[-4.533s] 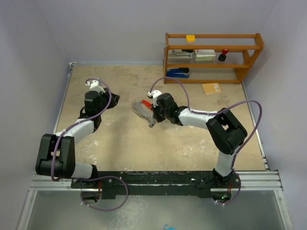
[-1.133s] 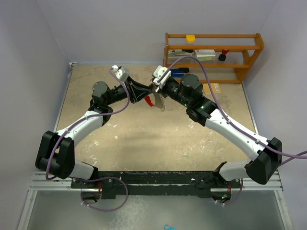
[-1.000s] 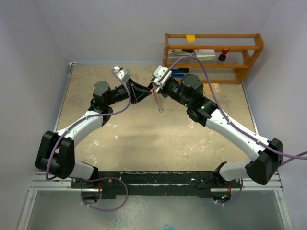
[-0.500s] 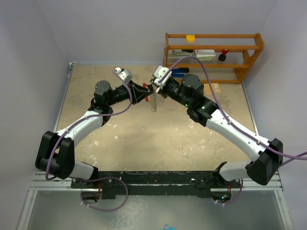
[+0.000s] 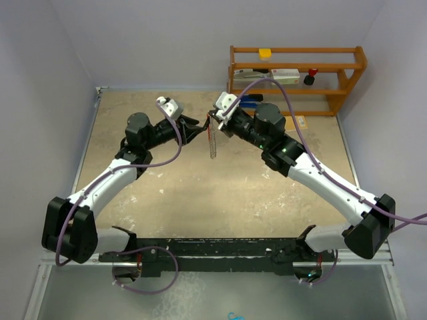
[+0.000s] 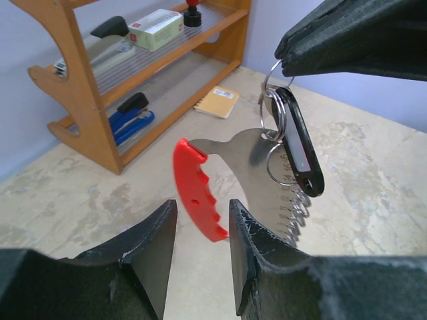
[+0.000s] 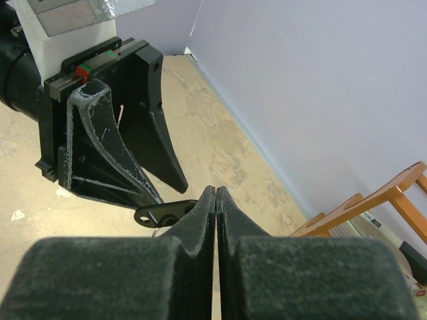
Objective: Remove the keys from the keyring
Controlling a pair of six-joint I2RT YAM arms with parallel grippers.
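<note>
The keyring (image 6: 220, 173), a red crescent joined to a silvery ridged arc, hangs in the air over the table's far middle (image 5: 213, 143). At its top sits the keys' small cluster (image 6: 293, 143), silver wire rings and a black oblong piece. My right gripper (image 5: 212, 120) is shut on the top ring; in the right wrist view its fingers (image 7: 215, 190) are pressed together, with the black piece (image 7: 163, 213) beside them. My left gripper (image 6: 202, 203) faces it from the left (image 5: 197, 127). It is open, with the red crescent's lower tip loose in the gap.
A wooden shelf (image 5: 297, 80) stands at the back right with boxes, a blue stapler (image 6: 130, 117) and small items. A tan notepad (image 5: 294, 123) lies on the table in front of it. Walls close in the back and both sides.
The left jaws have widened and moved up and to the right, to the red crescent. The keyring has swung from slanting to hanging straight down from the right gripper.
</note>
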